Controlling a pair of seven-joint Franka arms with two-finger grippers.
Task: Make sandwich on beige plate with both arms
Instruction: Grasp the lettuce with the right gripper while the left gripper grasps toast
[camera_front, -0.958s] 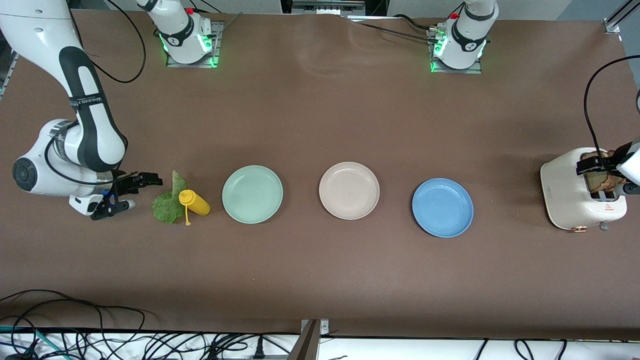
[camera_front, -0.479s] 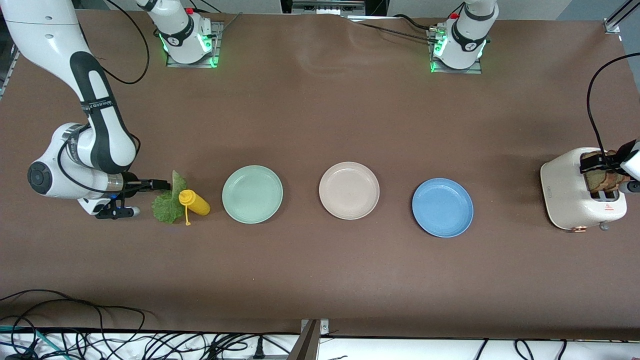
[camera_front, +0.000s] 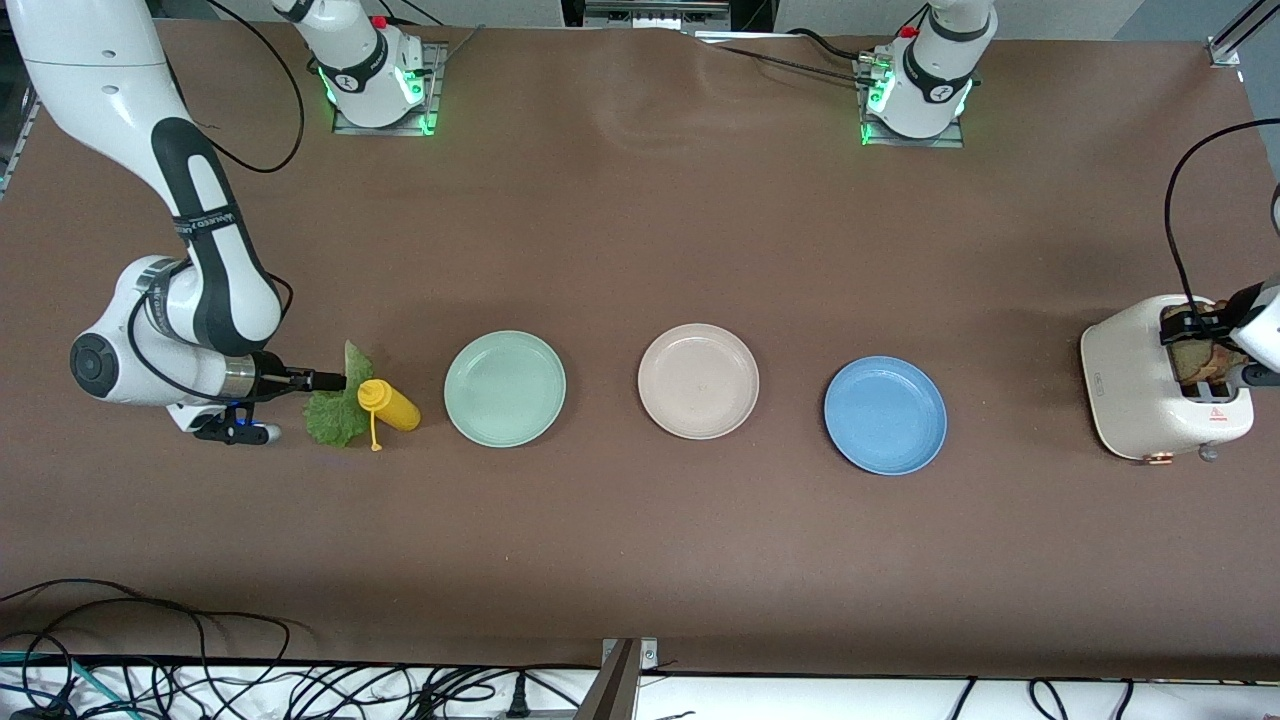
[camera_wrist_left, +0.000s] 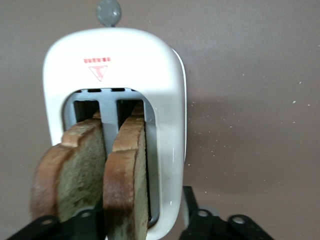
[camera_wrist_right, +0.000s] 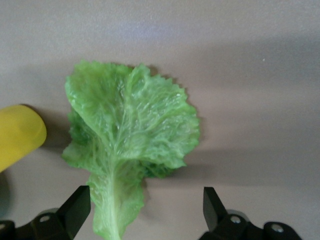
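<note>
Two grips: both are mine, neither has closed on anything yet.
Right gripper (camera_wrist_right: 145, 210): fingers wide apart, low at the lettuce (camera_wrist_right: 131, 145), its stem lying near one finger (not centred between them).
Risk there: I close off-centre and pinch only the frill, or nudge the yellow bottle (camera_front: 390, 405) beside the leaf.
Left gripper (camera_wrist_left: 142, 225): open, straddling one bread slice (camera_wrist_left: 127, 175) in the toaster (camera_wrist_left: 165, 125).
Risk there: I clip the second slice (camera_wrist_left: 75, 170), or tip the toaster as I lift.
Plate (camera_front: 698, 381): bare, between the green plate (camera_front: 505, 388) and the blue plate (camera_front: 885, 415); I could pick the wrong one.
</note>
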